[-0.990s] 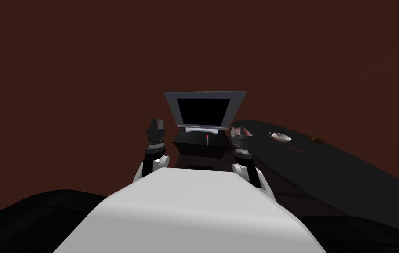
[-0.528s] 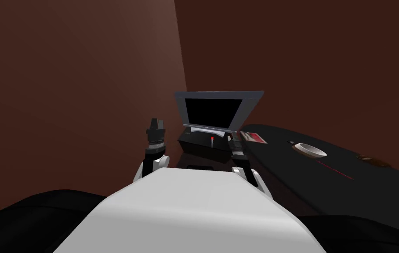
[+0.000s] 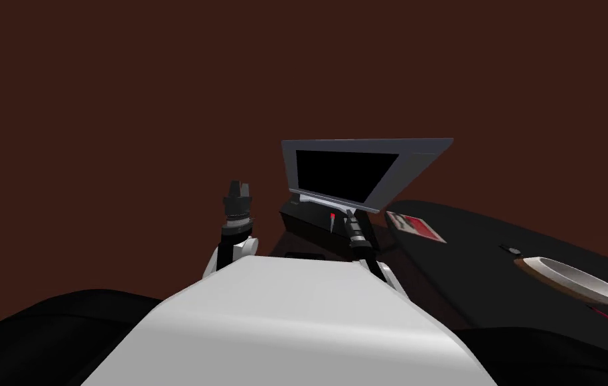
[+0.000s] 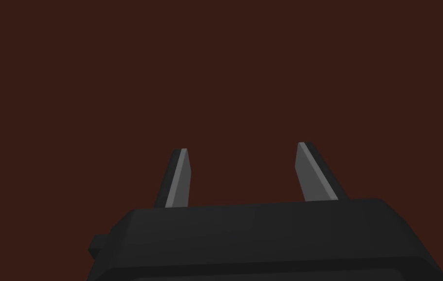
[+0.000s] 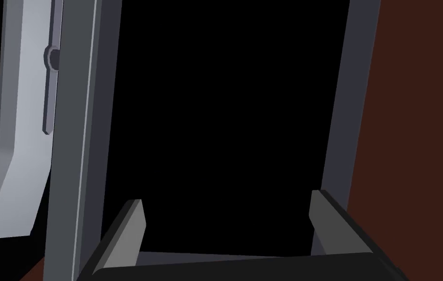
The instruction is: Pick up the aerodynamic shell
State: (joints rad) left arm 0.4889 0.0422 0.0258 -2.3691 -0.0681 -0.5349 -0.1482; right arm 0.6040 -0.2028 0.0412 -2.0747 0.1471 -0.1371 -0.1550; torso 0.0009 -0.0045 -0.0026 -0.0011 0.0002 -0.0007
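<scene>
My left gripper [image 3: 237, 185] is raised left of a grey-framed monitor [image 3: 369, 145]. In its wrist view the left gripper [image 4: 242, 146] stands open with nothing between the fingers, against a flat dark brown surface. My right gripper [image 3: 348, 213] is close under the monitor's lower edge. Its wrist view has the right gripper [image 5: 225, 196] open and empty, facing the monitor's black screen [image 5: 225, 122] between the grey frame bars [image 5: 81, 146]. A black rounded table [image 3: 483, 251] lies to the right.
On the table sit a shallow pale bowl [image 3: 584, 281], a red and white card [image 3: 416, 226] and a small dark knob [image 3: 510, 249]. The monitor stands on a black box [image 3: 306, 220] with a small red mark [image 3: 333, 216]. Dark brown walls surround everything.
My view has swung left, so the monitor, table and bowl slid right in the picture. A small brown thing on the table passed out of the picture. My right hand edged toward the monitor.
</scene>
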